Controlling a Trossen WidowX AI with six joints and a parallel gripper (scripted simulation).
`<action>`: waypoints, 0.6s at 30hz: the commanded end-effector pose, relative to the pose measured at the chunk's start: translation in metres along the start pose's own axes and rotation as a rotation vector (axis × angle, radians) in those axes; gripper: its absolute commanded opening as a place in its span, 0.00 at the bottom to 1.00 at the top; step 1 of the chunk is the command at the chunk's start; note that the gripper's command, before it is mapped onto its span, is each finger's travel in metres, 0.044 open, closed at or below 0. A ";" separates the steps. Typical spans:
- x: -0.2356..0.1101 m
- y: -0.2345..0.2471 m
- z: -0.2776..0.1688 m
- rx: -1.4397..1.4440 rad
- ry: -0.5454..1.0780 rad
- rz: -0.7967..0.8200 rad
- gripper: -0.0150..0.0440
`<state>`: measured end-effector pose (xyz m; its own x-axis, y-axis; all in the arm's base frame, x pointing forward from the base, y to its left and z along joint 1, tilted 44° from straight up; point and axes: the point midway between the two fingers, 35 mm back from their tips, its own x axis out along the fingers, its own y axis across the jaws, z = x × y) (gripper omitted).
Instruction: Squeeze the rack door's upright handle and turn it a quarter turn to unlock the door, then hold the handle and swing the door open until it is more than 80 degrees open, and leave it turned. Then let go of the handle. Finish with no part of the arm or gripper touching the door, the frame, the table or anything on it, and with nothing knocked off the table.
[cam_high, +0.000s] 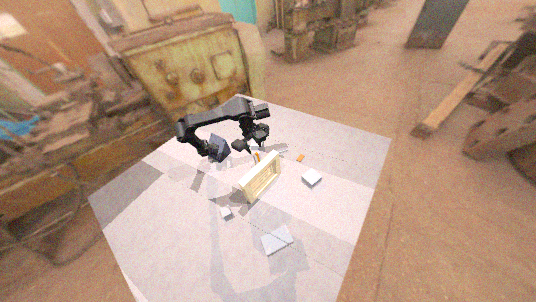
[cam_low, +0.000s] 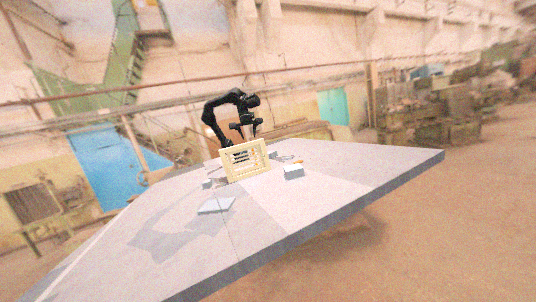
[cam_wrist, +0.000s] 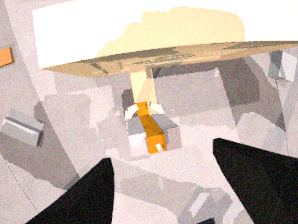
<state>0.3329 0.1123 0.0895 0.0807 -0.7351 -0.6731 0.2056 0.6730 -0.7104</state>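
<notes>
Gripper (cam_high: 255, 149) (cam_low: 249, 137) (cam_wrist: 164, 155) is open, fingers well spread, nothing held. It hangs above the tabletop (cam_high: 165, 240) (cam_low: 265, 246) on the far side of the cream rack (cam_high: 259, 169) (cam_low: 242, 146) (cam_wrist: 150, 30), fingertips pointing down. Arm (cam_high: 212, 119) (cam_low: 210, 117) arches over from far L.

Task's thing: orange handle (cam_high: 257, 157) (cam_wrist: 156, 142), on rack's far side, i.e. the side facing the arm. In wrist cam it shows in the gap between the two dark fingers, w/ grey pieces flanking it & a pale strip running back toward the rack. No finger seen touching it. Turn angle & lock state: can't tell. Door angle: can't tell either.

Rack stands upright, set at a slant across the table in top view, slatted inside.

Other items: white-topped block (cam_high: 311, 177) (cam_low: 293, 171) R of rack, orange flat pc (cam_high: 300, 158) (cam_low: 298, 161) (cam_wrist: 6, 56) R too, just beyond that block. Small block (cam_high: 226, 213) (cam_low: 207, 184) near L of rack. Pale flat slab (cam_high: 276, 240) (cam_low: 216, 205) lies on the near side, apart from rack. All on the tabletop, none touching the gripper.
</notes>
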 end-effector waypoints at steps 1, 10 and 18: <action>0.007 0.001 0.000 0.000 0.013 -0.008 0.75; 0.022 0.001 0.000 0.001 0.044 0.003 0.75; 0.035 0.001 -0.001 0.002 0.070 0.014 0.75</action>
<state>0.3351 0.0936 0.0700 0.0318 -0.7251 -0.6880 0.2107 0.6777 -0.7045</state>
